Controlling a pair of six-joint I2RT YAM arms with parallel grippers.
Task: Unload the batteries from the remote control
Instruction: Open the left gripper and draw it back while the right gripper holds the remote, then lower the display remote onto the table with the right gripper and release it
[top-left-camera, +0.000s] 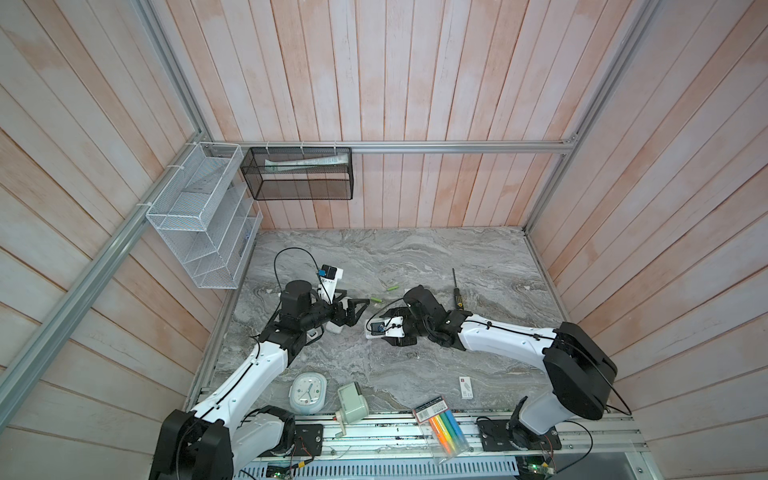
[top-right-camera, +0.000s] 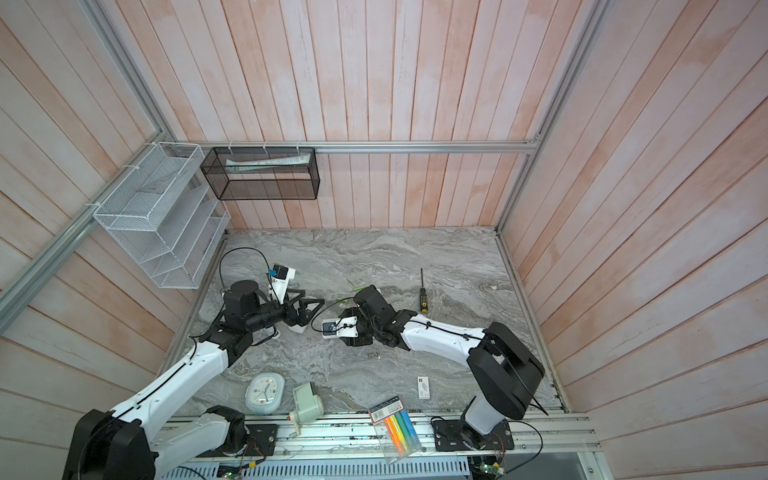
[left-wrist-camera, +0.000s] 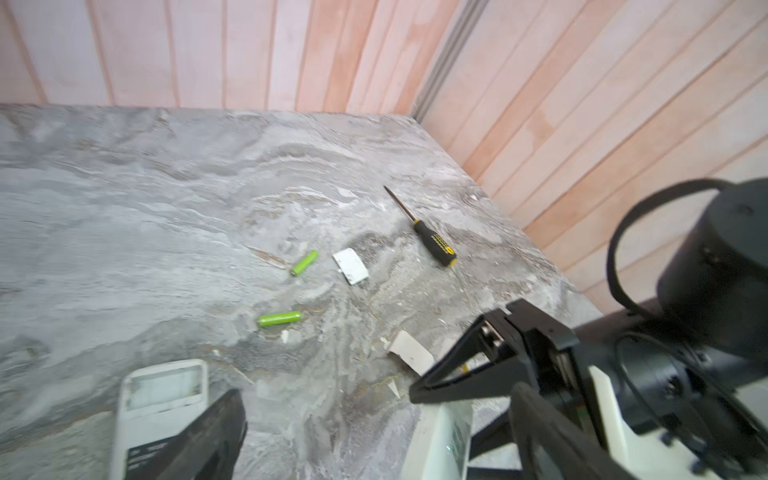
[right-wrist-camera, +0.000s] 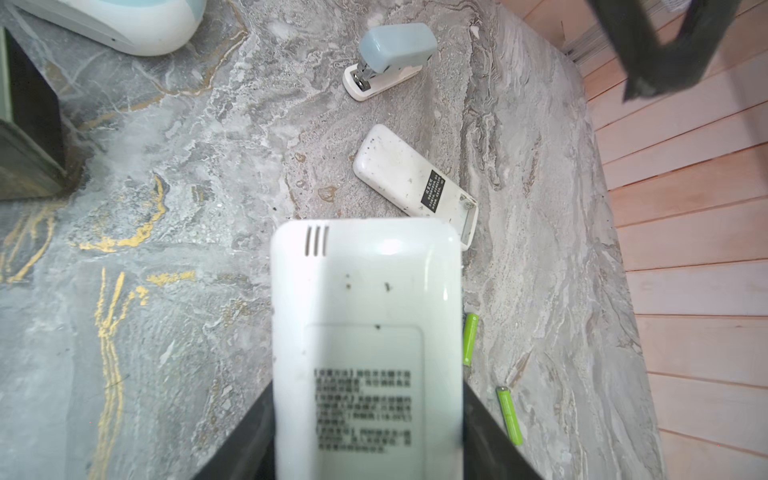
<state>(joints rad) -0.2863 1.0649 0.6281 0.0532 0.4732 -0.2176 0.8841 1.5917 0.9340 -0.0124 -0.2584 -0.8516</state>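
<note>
Two green batteries out on the marble; one remote gripped, one lying open.

The right gripper (right-wrist-camera: 368, 390) is clenched on a white remote control (right-wrist-camera: 365, 299), its jaws pressed to the long sides, the labelled back turned to the wrist camera; the left gripper (top-left-camera: 352, 306) hovers with its jaws spread wide, released, above a second remote (right-wrist-camera: 411, 183); that one lies back-up on the marble table (top-left-camera: 436, 257), its battery bay uncovered at one end; a lime green battery (left-wrist-camera: 279, 318) lies loose near it; a second lime green battery (left-wrist-camera: 304, 262) lies apart from the first, just beside a white cover (left-wrist-camera: 351, 266); a screwdriver (left-wrist-camera: 434, 241) lies beyond the cover.
</note>
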